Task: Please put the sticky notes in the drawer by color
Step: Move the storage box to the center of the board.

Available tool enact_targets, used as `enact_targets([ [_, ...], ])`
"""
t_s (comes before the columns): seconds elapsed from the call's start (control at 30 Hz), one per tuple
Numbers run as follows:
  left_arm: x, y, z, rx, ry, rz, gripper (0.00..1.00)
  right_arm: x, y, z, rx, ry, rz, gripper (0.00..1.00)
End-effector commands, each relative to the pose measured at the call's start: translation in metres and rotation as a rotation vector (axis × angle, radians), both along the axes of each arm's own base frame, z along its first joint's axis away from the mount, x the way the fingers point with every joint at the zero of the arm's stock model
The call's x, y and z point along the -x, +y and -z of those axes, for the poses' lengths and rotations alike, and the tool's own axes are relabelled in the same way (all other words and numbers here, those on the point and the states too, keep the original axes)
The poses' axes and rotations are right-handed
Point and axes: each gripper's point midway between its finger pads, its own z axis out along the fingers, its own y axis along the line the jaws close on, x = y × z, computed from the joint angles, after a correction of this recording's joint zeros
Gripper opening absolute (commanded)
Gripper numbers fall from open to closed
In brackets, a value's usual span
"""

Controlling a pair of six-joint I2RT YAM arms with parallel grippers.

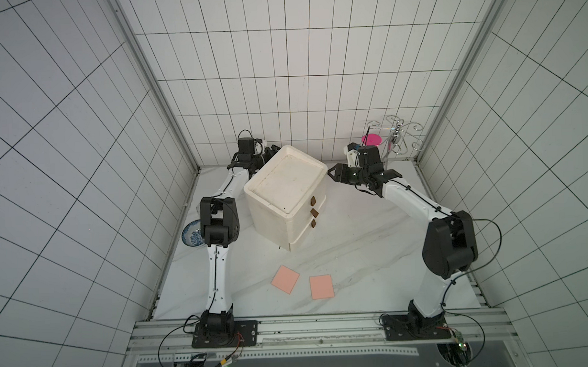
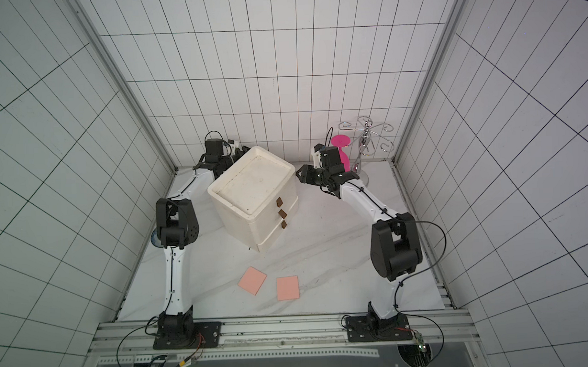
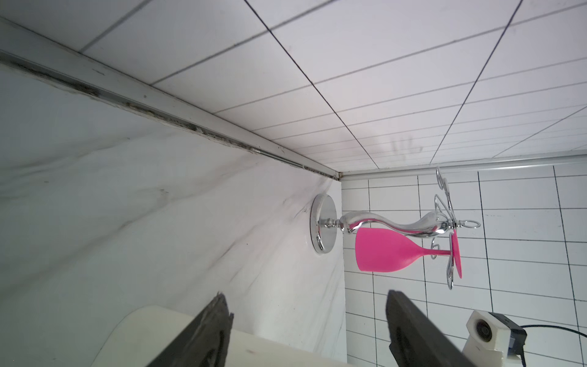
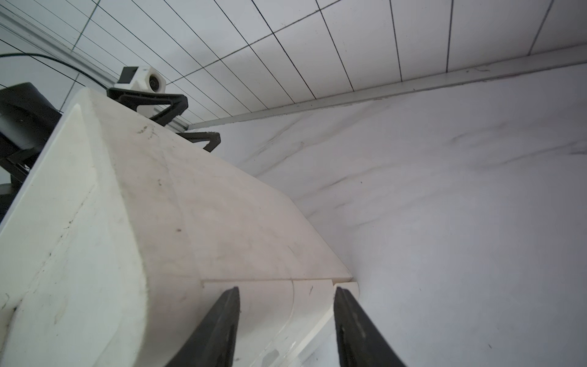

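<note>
So the drawer sits mid-frame in both top views, turned at an angle on the table, with its three brown tabs facing lower right. Whatever's inside is hidden. The only sticky notes showing are two salmon pink ones lying flat at lower centre, near each other but not touching and well apart from the drawer: the tilted pad and the squarer pad. The left gripper is mostly tucked behind the drawer's upper-left corner. Its wrist view shows the claw spread wide, with a cream edge cut off between the fingers, and I can't tell if they touch it. The right gripper is right at the drawer's right corner with its fingers roughly half apart; contact is unclear. A blue-patterned plate peeks out from behind the left elbow.
</note>
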Motion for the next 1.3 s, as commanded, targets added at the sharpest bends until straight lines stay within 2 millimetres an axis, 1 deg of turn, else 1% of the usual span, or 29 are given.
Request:
enact_targets([
  [0.0,0.035,-0.073,-0.007,0.032,-0.04,0.197,0.79,0.035,-0.005,0.001,0.066,0.001,-0.02,0.53],
  [0.17,0.044,-0.11,-0.007,0.065,-0.03,0.264,0.79,0.074,-0.034,-0.003,0.124,0.017,-0.01,0.53],
  [0.2,0.044,-0.113,-0.009,0.069,-0.031,0.268,0.79,0.084,-0.039,-0.004,0.134,0.016,-0.016,0.53],
  [0.23,0.042,-0.114,-0.01,0.072,-0.029,0.265,0.78,0.094,-0.045,-0.005,0.142,0.007,-0.013,0.53],
  [0.27,0.04,-0.112,-0.016,0.079,-0.036,0.258,0.78,0.103,-0.053,-0.008,0.148,-0.008,-0.005,0.53],
  [0.33,0.032,-0.101,-0.034,0.096,-0.054,0.224,0.78,0.122,-0.064,-0.012,0.159,-0.037,-0.008,0.53],
  [0.4,0.022,-0.082,-0.067,0.102,-0.114,0.184,0.77,0.14,-0.077,-0.014,0.192,-0.046,-0.005,0.53],
  [0.43,0.018,-0.07,-0.084,0.097,-0.142,0.158,0.76,0.148,-0.08,-0.015,0.199,-0.049,-0.011,0.53],
  [0.47,0.013,-0.054,-0.106,0.09,-0.176,0.114,0.76,0.157,-0.082,-0.016,0.206,-0.05,-0.03,0.53],
  [0.53,0.009,-0.022,-0.148,0.085,-0.241,0.044,0.76,0.178,-0.078,-0.015,0.222,-0.048,-0.086,0.52],
  [0.6,0.017,0.012,-0.185,0.061,-0.286,-0.022,0.76,0.203,-0.066,-0.015,0.222,-0.062,-0.166,0.51],
  [0.63,0.024,0.026,-0.195,0.038,-0.291,-0.05,0.77,0.216,-0.058,-0.014,0.215,-0.064,-0.21,0.51],
  [0.67,0.033,0.041,-0.201,-0.002,-0.294,-0.086,0.77,0.232,-0.048,-0.012,0.206,-0.062,-0.26,0.51],
  [0.7,0.044,0.057,-0.201,-0.058,-0.284,-0.141,0.77,0.247,-0.04,-0.008,0.201,-0.058,-0.299,0.5],
  [0.73,0.053,0.068,-0.195,-0.106,-0.269,-0.182,0.78,0.259,-0.033,-0.004,0.193,-0.055,-0.328,0.5],
  [0.77,0.07,0.082,-0.193,-0.158,-0.269,-0.232,0.79,0.271,-0.023,-0.001,0.173,-0.061,-0.356,0.5],
  [0.8,0.084,0.094,-0.181,-0.207,-0.246,-0.284,0.8,0.281,-0.014,0.0,0.15,-0.073,-0.377,0.5],
  [0.83,0.096,0.105,-0.167,-0.244,-0.208,-0.328,0.81,0.289,-0.007,0.002,0.139,-0.081,-0.392,0.5],
  [0.87,0.109,0.118,-0.148,-0.279,-0.147,-0.378,0.81,0.295,0.001,0.004,0.128,-0.093,-0.397,0.49],
  [0.9,0.124,0.129,-0.125,-0.31,-0.076,-0.404,0.82,0.301,0.011,0.005,0.116,-0.111,-0.412,0.49],
  [0.93,0.138,0.138,-0.111,-0.342,-0.032,-0.42,0.81,0.305,0.02,0.005,0.111,-0.13,-0.423,0.49],
  [1.0,0.172,0.154,-0.066,-0.434,0.08,-0.449,0.82,0.307,0.037,0.011,0.127,-0.147,-0.419,0.49],
  [1.07,0.201,0.164,-0.036,-0.48,0.147,-0.469,0.82,0.311,0.056,0.017,0.132,-0.15,-0.444,0.49],
  [1.1,0.217,0.166,-0.021,-0.492,0.175,-0.469,0.82,0.309,0.064,0.02,0.133,-0.152,-0.442,0.49],
  [1.17,0.242,0.171,-0.003,-0.502,0.221,-0.485,0.82,0.306,0.079,0.026,0.129,-0.144,-0.44,0.49],
  [1.27,0.27,0.168,0.016,-0.459,0.262,-0.499,0.81,0.295,0.097,0.031,0.119,-0.159,-0.416,0.49],
])
